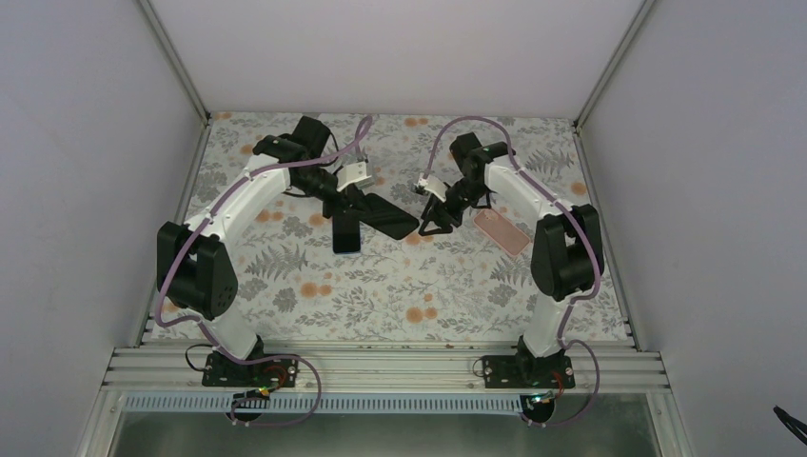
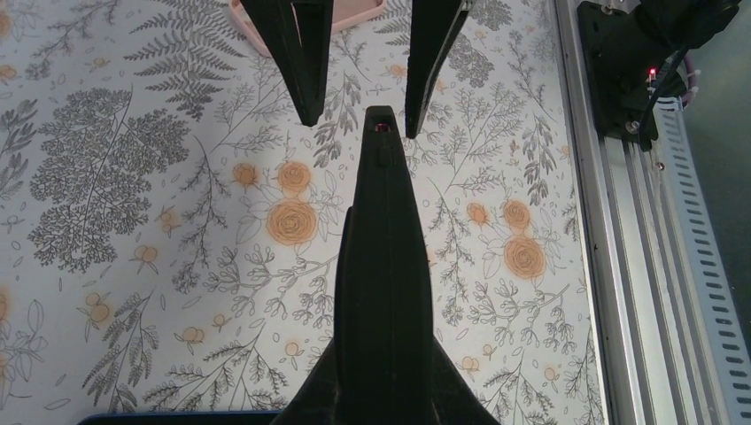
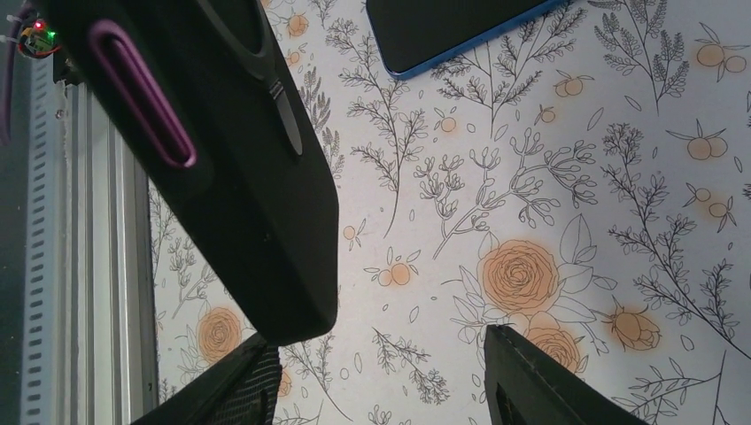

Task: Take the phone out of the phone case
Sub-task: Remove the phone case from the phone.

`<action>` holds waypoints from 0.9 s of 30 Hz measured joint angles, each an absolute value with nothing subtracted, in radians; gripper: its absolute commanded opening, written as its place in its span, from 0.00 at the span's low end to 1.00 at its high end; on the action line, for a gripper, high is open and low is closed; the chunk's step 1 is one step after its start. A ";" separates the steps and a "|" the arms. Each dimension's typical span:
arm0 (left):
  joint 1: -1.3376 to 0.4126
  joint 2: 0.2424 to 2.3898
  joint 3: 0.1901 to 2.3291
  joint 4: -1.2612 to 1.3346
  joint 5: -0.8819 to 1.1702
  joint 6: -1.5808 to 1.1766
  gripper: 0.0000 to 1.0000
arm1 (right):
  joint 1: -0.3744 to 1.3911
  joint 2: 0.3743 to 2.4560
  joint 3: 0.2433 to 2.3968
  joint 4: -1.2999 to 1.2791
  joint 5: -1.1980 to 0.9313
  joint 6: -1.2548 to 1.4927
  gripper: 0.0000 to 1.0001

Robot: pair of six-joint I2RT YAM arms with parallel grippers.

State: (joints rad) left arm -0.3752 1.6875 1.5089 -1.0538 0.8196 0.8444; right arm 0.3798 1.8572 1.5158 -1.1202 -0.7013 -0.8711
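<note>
Phone (image 1: pixel 344 231): lies flat on the floral table (image 1: pixel 381 295), dark screen up, blue edge showing, out of any case; sits just below the left gripper (image 1: pixel 354 195) in the overhead view, long side pointing toward the near edge

Black case (image 1: pixel 388 215): a phone still in it, lifted off the table, apart from the phone lying there; clamped by one end in the left gripper, jaws drawn almost fully together on it; seen edge-on from the left wrist as a narrow dark blade (image 2: pixel 383 248) running forward to a rounded tip; seen from the right wrist as a broad black slab (image 3: pixel 221 177) with a purple oblong slot along one side and a rounded free corner

Pink shell (image 1: pixel 501 231): flat on the table beside the right arm, nothing seen inside it, well apart from the phone

Left arm: reaches out and bends inward toward the middle of the table, wrist turned so the case points at the right gripper (image 1: pixel 438 227)

Right arm: folded back toward the centre, wrist tipped down over the table; jaws partly spread, nothing between the fingers (image 3: pixel 549 381); free end of the case close in front of the fingertips, short of the gap, contact not discernible
</note>
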 measured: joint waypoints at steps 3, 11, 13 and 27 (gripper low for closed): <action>-0.375 1.687 1.509 -1.052 0.820 0.844 0.02 | 0.380 1.857 1.514 -1.119 -0.703 -0.871 0.57; -0.377 1.687 1.509 -1.052 0.820 0.843 0.02 | 0.380 1.860 1.513 -1.092 -0.703 -0.862 0.55; -0.378 1.687 1.509 -1.052 0.819 0.843 0.02 | 0.380 1.868 1.518 -1.093 -0.704 -0.862 0.55; -0.371 1.687 1.509 -1.064 0.802 0.853 0.02 | 0.386 1.955 1.604 -1.142 -0.707 -0.865 0.54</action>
State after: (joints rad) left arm -0.3706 1.6875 1.5089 -1.0641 0.8024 0.8532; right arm 0.3859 1.9549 1.6043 -1.1416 -0.7074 -0.8650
